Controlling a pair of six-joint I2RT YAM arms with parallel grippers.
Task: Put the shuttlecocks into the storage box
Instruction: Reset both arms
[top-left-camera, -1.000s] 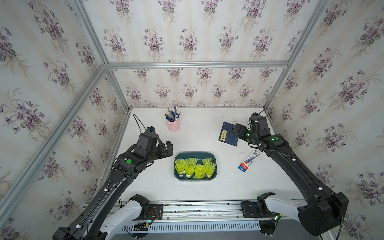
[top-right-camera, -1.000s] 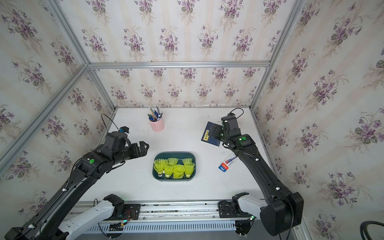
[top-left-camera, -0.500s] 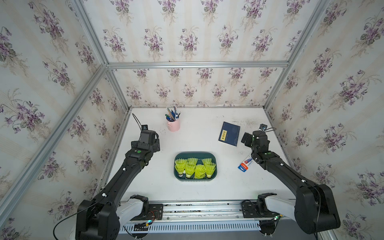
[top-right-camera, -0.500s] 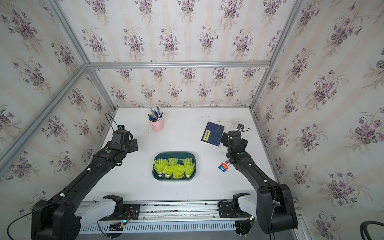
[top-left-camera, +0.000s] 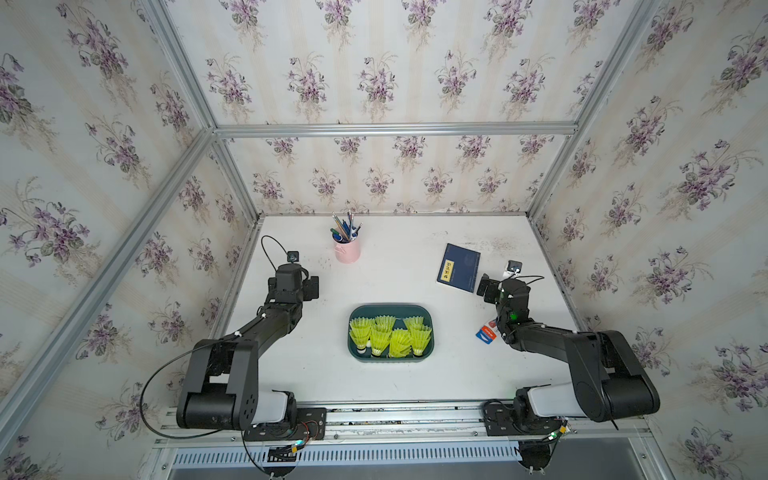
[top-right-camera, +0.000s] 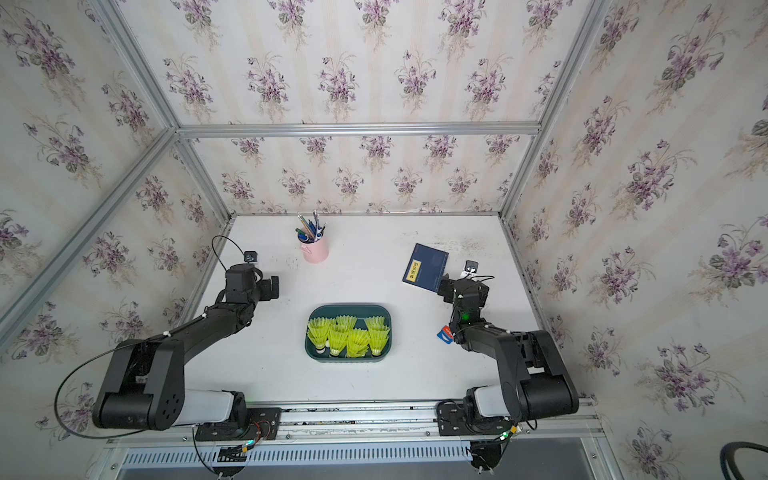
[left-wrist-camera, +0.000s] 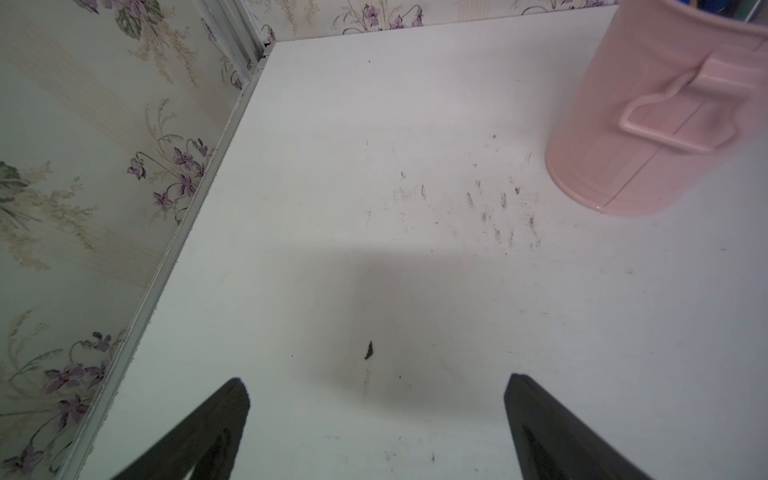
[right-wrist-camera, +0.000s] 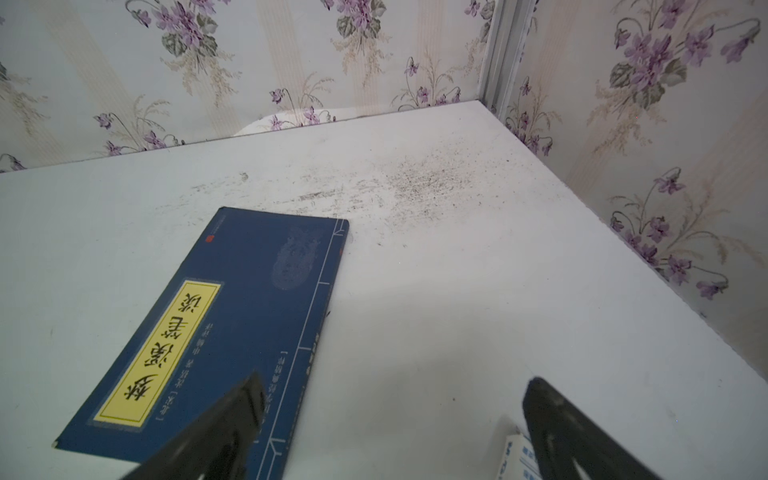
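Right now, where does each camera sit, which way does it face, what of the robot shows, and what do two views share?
Top views: high above the front, looking down on the table; both arms, storage box, shuttlecocks.
Left wrist: low over table, facing pink cup; left fingers open.
Right wrist: low, facing book; right fingers open.
Shared: the top views also show cup and book.

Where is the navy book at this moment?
In both top views the navy book lies flat on the table toward the far right, just beyond the open right gripper and well to the right of the pink pen cup.
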